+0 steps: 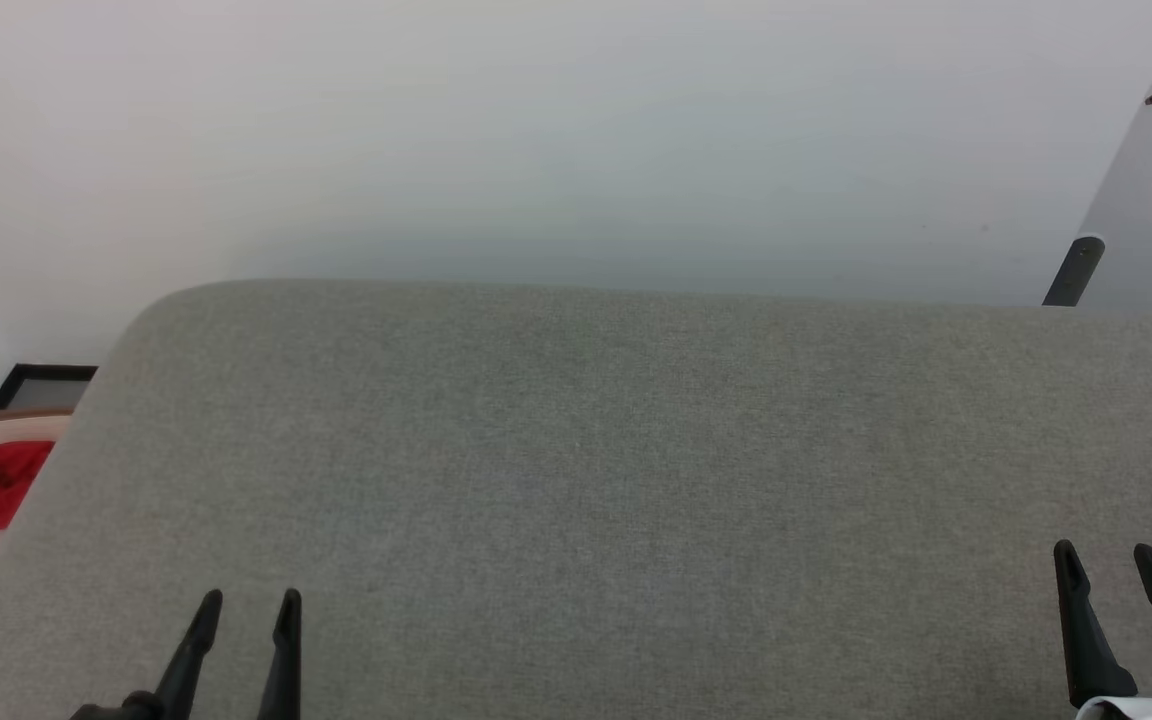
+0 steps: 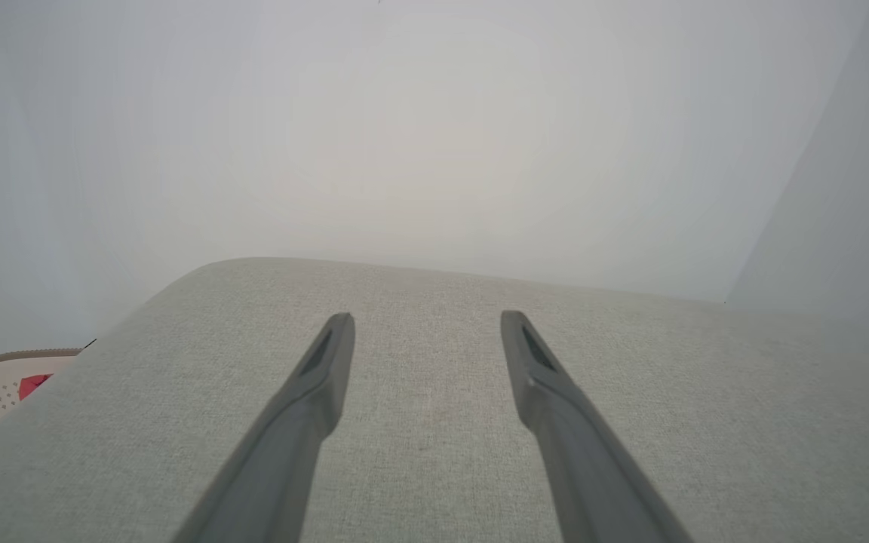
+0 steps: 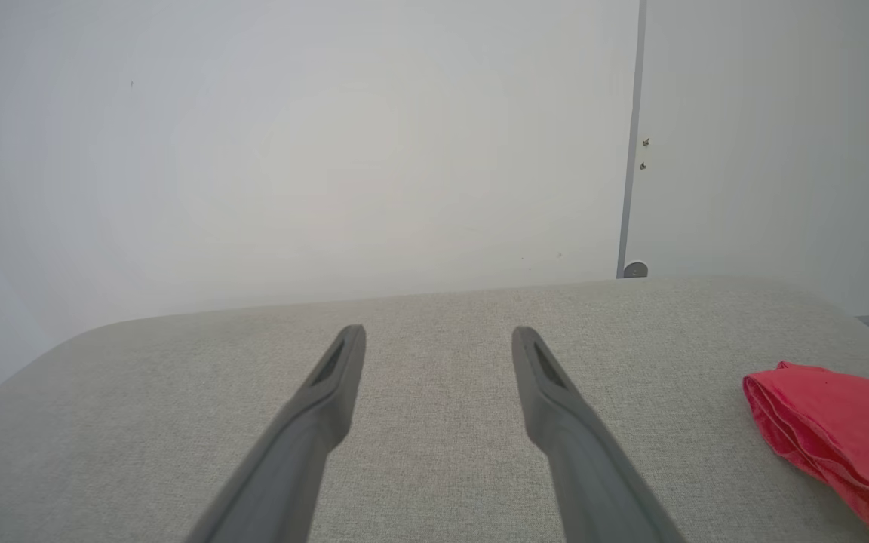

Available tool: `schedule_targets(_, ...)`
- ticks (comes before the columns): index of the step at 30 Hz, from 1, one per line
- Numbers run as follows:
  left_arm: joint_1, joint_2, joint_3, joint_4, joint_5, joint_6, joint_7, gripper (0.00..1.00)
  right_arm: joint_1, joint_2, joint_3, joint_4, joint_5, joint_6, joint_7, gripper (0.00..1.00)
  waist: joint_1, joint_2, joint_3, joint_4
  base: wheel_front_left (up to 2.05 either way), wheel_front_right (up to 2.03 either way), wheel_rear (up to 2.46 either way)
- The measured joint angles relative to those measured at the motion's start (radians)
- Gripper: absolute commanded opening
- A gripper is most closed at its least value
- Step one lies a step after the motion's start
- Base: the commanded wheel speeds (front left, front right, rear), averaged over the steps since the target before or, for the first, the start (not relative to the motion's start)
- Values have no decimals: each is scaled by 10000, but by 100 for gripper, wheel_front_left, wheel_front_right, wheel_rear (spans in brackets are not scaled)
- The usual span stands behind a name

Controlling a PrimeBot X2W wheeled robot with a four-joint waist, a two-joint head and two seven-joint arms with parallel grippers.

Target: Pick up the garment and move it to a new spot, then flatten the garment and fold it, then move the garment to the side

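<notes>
Fingers [image 2: 321, 377] wide, empty on left gripper [image 1: 251, 600], right gripper [image 1: 1104, 550]; one folded garment [image 3: 827, 422] on cushion [image 1: 586, 450].

The cushion [image 1: 636, 450] is matt, faintly rough grey woven cloth, the garment [image 3: 834, 430] at its three o'clock edge soft red fabric, the left gripper [image 1: 252, 597] and right gripper [image 1: 1104, 548] dull, smooth dark plastic.

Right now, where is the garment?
In the right wrist view the folded red garment lies on the grey cushion near its right end, right of the right gripper and apart from it.
</notes>
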Motion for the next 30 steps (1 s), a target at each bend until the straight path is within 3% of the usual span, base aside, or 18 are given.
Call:
schedule_targets(5,-84,61,-36,50,-207,-2,0,100,-2,-6,29,0,0,0,-12,100,0,0,37,-66,0,0,0)
schedule_targets(6,-81,44,-33,65,-207,0,-2,0,-2,0,23,35,0,0,-10,0,0,0,43,-79,0,0,0)
schedule_targets(12,129,-251,-155,541,-410,0,92,0,111,159,61,604,209,0,19,0,0,0,53,-88,0,0,0)
schedule_targets(30,-484,-535,29,978,-3300,0,892,0,-415,309,59,1369,3101,0,313,0,0,0,133,-155,0,0,0)
